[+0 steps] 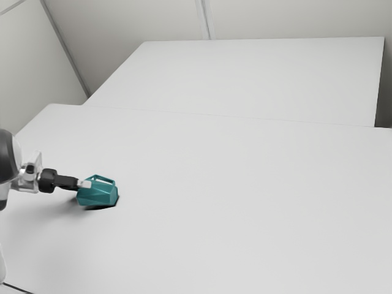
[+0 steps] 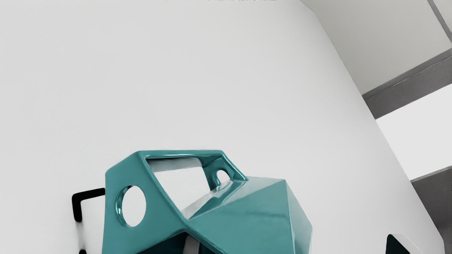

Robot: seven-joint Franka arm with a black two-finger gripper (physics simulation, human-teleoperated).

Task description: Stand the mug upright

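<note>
In the exterior view, a white robot arm with a dark rounded cap (image 1: 6, 156) is being extended from the left edge of the frame, at about mid-height. Its wrist end is being held low over a broad white table (image 1: 245, 202), and the black two-finger gripper with pale tips (image 1: 84, 184) is being pointed almost level toward the exterior view's right, dipping slightly. The angular, faceted teal mug (image 1: 98, 193) is being shown left of centre, in the lower half of the frame, right at the fingertips. It is lying tipped on its side, its handle (image 1: 103, 180) being turned upward and a dark shadow being cast just under it. A second white surface (image 1: 245, 79) is being seen across the upper part of the frame, in front of a grey wall (image 1: 294, 18).

In the wrist view, the mug's dark opening is being turned toward the gripper. The fingers are being held widely apart: one finger (image 2: 192, 246) is being seen inside that opening, while the other finger (image 2: 397, 246) is being kept outside the mug, with a gap between. The mug's side is being straddled by them, but nothing is being gripped.
</note>
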